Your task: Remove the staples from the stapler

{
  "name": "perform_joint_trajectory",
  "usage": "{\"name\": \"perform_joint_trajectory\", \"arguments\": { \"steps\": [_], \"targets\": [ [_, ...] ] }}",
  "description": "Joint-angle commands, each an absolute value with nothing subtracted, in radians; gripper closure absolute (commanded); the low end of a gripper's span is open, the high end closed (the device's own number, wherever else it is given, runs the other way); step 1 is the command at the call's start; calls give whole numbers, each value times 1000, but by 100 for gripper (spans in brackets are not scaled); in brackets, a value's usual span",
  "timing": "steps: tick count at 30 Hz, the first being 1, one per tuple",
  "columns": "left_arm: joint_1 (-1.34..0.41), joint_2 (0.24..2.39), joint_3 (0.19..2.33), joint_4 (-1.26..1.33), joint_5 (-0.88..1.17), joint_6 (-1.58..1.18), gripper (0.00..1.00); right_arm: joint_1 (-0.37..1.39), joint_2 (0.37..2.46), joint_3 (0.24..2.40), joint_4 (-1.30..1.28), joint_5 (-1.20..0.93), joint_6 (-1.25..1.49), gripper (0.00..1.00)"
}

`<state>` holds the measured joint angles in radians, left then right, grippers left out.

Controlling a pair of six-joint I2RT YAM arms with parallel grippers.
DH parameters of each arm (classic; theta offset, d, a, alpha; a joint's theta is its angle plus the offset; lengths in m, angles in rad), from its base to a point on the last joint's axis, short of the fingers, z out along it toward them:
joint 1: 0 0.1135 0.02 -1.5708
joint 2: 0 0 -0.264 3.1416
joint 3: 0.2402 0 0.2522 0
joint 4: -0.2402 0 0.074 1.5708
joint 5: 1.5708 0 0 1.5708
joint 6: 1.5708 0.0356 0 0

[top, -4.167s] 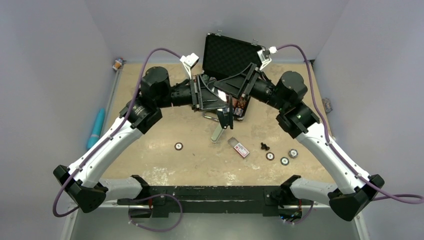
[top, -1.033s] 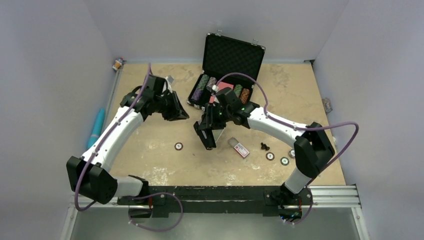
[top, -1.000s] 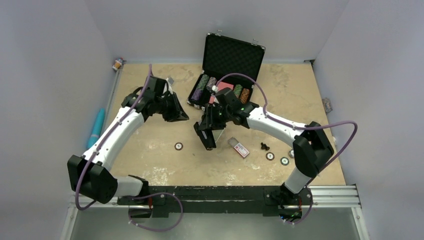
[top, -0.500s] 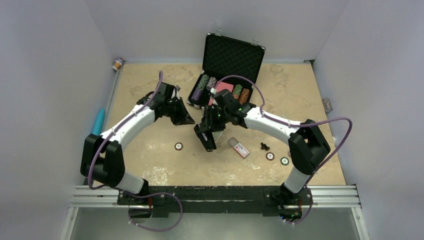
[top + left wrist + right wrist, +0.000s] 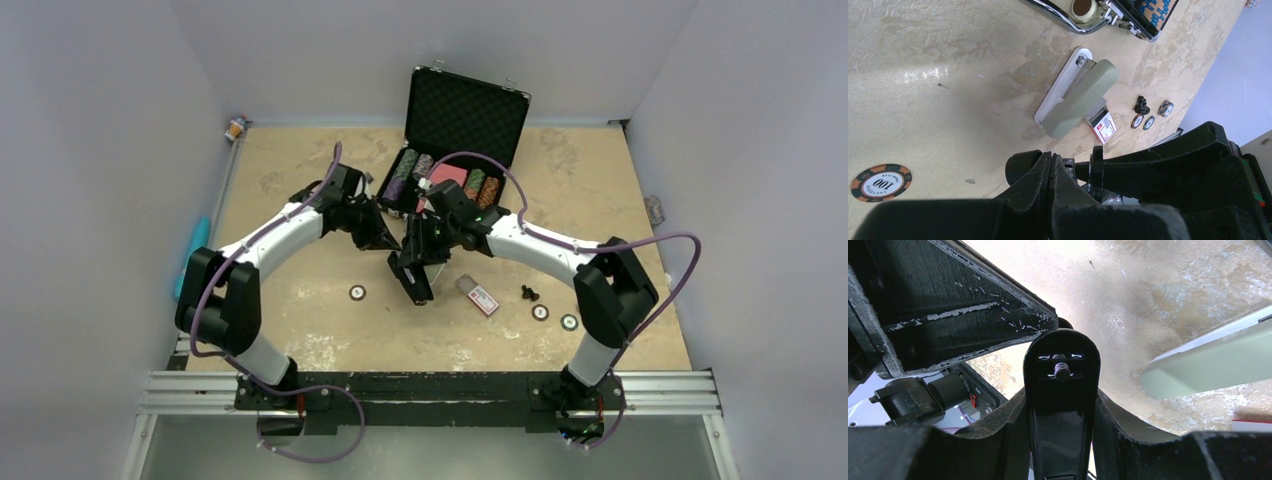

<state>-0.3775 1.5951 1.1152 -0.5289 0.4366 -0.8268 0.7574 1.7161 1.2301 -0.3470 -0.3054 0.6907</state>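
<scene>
My right gripper (image 5: 413,266) (image 5: 1060,407) is shut on the black stapler (image 5: 1061,390), a glossy slim body with a rounded end and a small silver pin. It holds the stapler above the table, pointing down toward the near side (image 5: 419,288). My left gripper (image 5: 386,237) (image 5: 1052,164) is shut, fingers pressed together, with nothing visible between them. Its tips sit right beside the stapler's rounded black end (image 5: 1020,167); I cannot tell whether they touch it. The staples are hidden.
A grey-green stapler (image 5: 1078,97) (image 5: 1208,365) lies on the table under the grippers, with a small red-and-white box (image 5: 483,299) beside it. An open case of poker chips (image 5: 455,130) stands behind. Loose chips (image 5: 357,292) (image 5: 540,312) and a small black piece (image 5: 529,293) lie around.
My left gripper has shut and has come down beside the stapler. My right gripper has come down, still holding the stapler.
</scene>
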Motion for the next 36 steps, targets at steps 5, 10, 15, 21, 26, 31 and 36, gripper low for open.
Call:
{"name": "perform_joint_trajectory", "arguments": {
  "steps": [5, 10, 15, 21, 26, 31, 36],
  "targets": [
    [-387, 1605, 1112, -495, 452, -810, 100, 759, 1742, 1294, -305, -335, 670, 100],
    [-387, 1614, 1078, -479, 448, -811, 100, 759, 1754, 1290, -302, -338, 665, 100],
    [-386, 1630, 1058, -473, 439, -801, 100, 758, 1753, 1290, -303, -336, 662, 100],
    [-386, 1650, 1041, -453, 441, -803, 100, 758, 1749, 1291, -305, -336, 662, 100],
    [-387, 1654, 1045, -451, 443, -800, 100, 758, 1753, 1293, -303, -341, 662, 100],
    [-387, 1649, 1037, -455, 446, -795, 100, 758, 1753, 1292, -298, -341, 663, 100],
    [-387, 1638, 1013, -454, 446, -792, 100, 758, 1756, 1294, -298, -332, 667, 100]
  ]
}}
